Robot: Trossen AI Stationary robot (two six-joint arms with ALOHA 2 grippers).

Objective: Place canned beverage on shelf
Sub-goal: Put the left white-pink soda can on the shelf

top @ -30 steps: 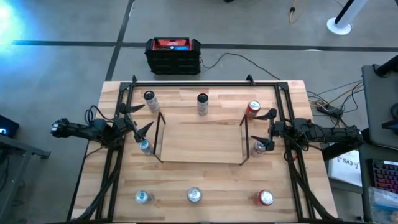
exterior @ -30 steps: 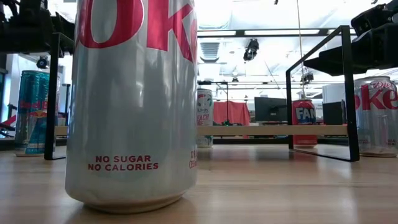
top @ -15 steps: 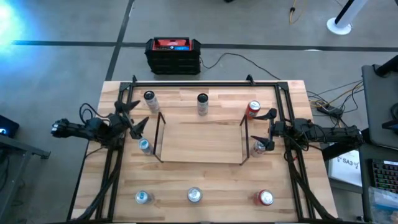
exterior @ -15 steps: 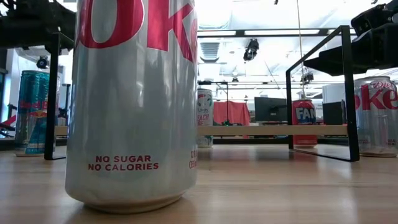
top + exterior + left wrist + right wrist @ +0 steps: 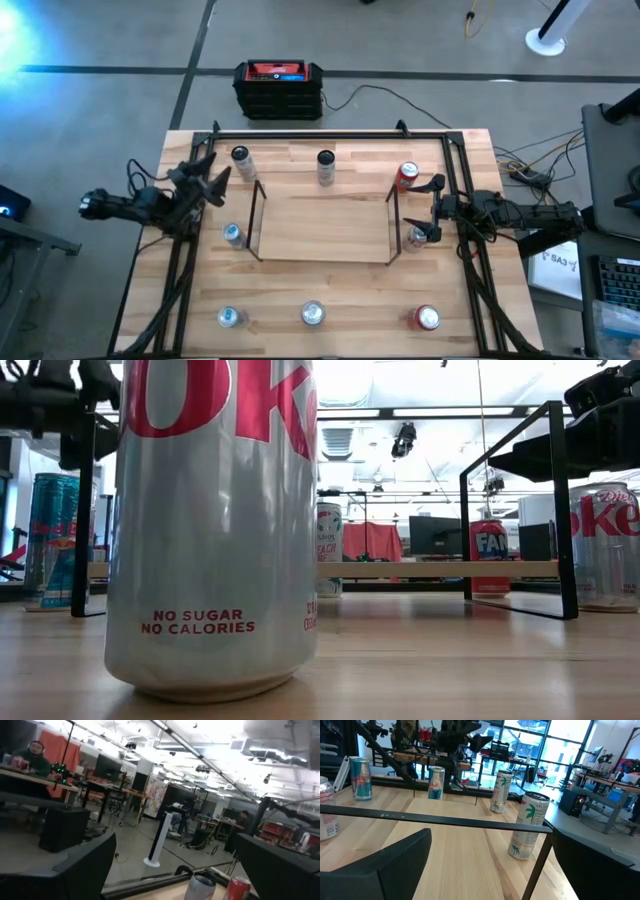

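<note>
The shelf (image 5: 322, 228), a light wood deck between thin black end frames, stands at the table's middle with nothing on it; its deck also shows in the low view (image 5: 440, 569). My left gripper (image 5: 212, 172) is open and empty, left of the shelf, between a dark-topped can (image 5: 241, 157) and a blue-and-silver can (image 5: 233, 234). My right gripper (image 5: 432, 208) is open and empty at the shelf's right end, with a red can (image 5: 407, 175) on its far side and a silver can (image 5: 416, 237) beside its near finger. All cans stand upright on the table.
A white can (image 5: 326, 160) stands behind the shelf. Three cans (image 5: 229, 317), (image 5: 313, 314), (image 5: 427, 318) stand along the near edge; the middle one fills the low view (image 5: 215, 530). A black tubular frame (image 5: 330, 133) runs around the tabletop.
My left gripper has gone toward the table's far edge, away from the blue-and-silver can, and has turned to point more toward the far right. It stays open. No can has moved.
</note>
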